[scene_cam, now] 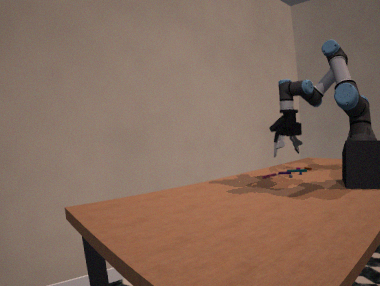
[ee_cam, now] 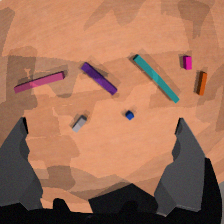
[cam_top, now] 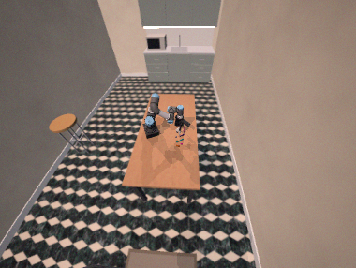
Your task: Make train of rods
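In the wrist view the turquoise rod [ee_cam: 156, 79] [scene_cam: 297, 171] lies slanted right of centre. The purple rod [ee_cam: 99, 78] [scene_cam: 284, 173] lies slanted left of it, and the pink rod [ee_cam: 40, 82] [scene_cam: 269, 176] lies farther left. The small grey rod [ee_cam: 79, 123] [scene_cam: 291, 176] is below the purple one. The tiny blue rod [ee_cam: 130, 115] is between grey and turquoise, lower down. The short magenta rod [ee_cam: 187, 62] and the orange rod [ee_cam: 202, 83] [scene_cam: 308, 168] are at the right. All lie apart. My gripper [ee_cam: 100, 119] [scene_cam: 286, 154] is wide open and empty, above the rods.
The rods lie on the wooden table [cam_top: 159, 171] [scene_cam: 200, 225]. The arm's dark base [scene_cam: 361, 165] [cam_top: 151, 131] stands beside them. A stool [cam_top: 63, 123] stands on the floor left of the table. Shadows of the arm fall across the table top.
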`<state>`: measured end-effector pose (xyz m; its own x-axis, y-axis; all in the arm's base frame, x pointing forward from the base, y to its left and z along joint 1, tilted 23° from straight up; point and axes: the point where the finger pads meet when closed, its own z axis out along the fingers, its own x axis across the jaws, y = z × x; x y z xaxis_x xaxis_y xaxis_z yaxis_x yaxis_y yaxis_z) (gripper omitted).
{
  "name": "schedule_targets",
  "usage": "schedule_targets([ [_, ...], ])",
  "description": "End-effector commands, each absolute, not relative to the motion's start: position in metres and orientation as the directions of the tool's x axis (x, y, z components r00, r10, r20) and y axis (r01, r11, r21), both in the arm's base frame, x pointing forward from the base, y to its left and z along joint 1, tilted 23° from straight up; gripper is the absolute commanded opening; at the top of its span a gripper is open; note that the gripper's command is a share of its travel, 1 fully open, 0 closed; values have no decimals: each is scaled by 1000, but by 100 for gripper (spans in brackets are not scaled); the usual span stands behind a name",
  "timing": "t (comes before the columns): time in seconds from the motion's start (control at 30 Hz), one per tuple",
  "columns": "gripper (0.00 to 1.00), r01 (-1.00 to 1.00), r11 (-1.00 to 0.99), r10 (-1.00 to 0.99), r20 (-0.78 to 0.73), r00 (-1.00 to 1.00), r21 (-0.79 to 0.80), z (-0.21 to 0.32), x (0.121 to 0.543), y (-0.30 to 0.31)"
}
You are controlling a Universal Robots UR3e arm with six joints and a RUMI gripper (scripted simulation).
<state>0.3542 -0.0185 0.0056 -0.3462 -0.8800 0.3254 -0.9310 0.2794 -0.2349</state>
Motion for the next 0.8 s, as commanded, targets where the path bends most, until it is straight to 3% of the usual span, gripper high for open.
schedule_targets([
  [0.0,100,-973,125,-922,339,-186,-192,7,346,-23],
  [0.77,100,-980,-188,-911,386,148,-69,8,318,-36],
])
